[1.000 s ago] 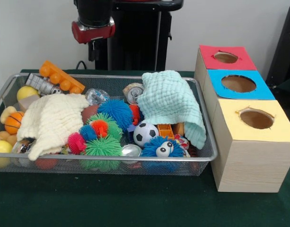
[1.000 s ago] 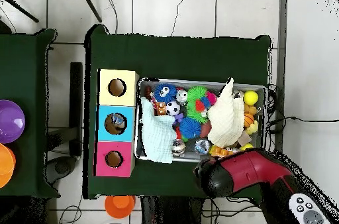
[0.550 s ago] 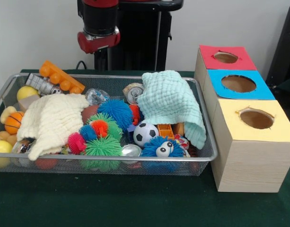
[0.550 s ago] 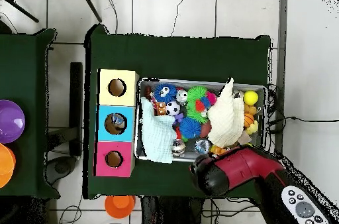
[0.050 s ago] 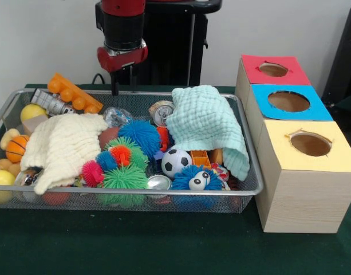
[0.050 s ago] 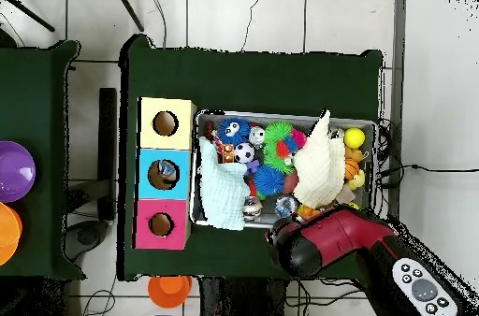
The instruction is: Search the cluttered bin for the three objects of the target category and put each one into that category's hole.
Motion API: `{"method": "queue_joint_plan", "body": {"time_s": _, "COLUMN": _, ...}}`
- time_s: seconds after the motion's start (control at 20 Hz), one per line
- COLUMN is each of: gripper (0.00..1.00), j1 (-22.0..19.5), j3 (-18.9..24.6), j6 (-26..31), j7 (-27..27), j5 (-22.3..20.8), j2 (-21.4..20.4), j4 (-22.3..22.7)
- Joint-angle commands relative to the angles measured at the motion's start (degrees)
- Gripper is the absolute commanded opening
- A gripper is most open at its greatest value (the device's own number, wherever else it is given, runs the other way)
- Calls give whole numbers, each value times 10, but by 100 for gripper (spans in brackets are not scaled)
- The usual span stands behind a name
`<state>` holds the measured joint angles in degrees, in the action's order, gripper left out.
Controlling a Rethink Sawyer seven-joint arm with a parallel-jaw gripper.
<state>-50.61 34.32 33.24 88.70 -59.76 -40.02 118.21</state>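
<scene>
Arm [image 6: 346,242] at bin [image 6: 374,149] edge

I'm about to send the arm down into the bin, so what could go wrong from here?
1. The gripper hangs at the far rim of the mesh bin; descending straight could clip the wire.
2. The mint cloth and cream cloth cover toys; the jaws might snag fabric instead.
3. The soccer ball, spiky balls and crushed can are packed tight, so a grasp could drag neighbours along.
</scene>
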Motion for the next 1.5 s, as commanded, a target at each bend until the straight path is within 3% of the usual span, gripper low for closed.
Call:
{"method": "queue_joint_plan", "body": {"time_s": 0.05, "gripper": 100, "j1": -10, "j3": 31, "j6": -40, "j7": -94, "j5": -44, "j2": 30, "j4": -57}}
{"method": "queue_joint_plan", "body": {"time_s": 0.3, "gripper": 100, "j1": -1, "j3": 32, "j6": -41, "j7": -86, "j5": -46, "j2": 29, "j4": -60}}
{"method": "queue_joint_plan", "body": {"time_s": 0.7, "gripper": 100, "j1": 36, "j3": -6, "j6": -97, "j7": -12, "j5": -127, "j2": 35, "j4": -91}}
{"method": "queue_joint_plan", "body": {"time_s": 1.5, "gripper": 100, "j1": 50, "j3": -23, "j6": -133, "j7": 36, "j5": -177, "j2": 26, "j4": -99}}
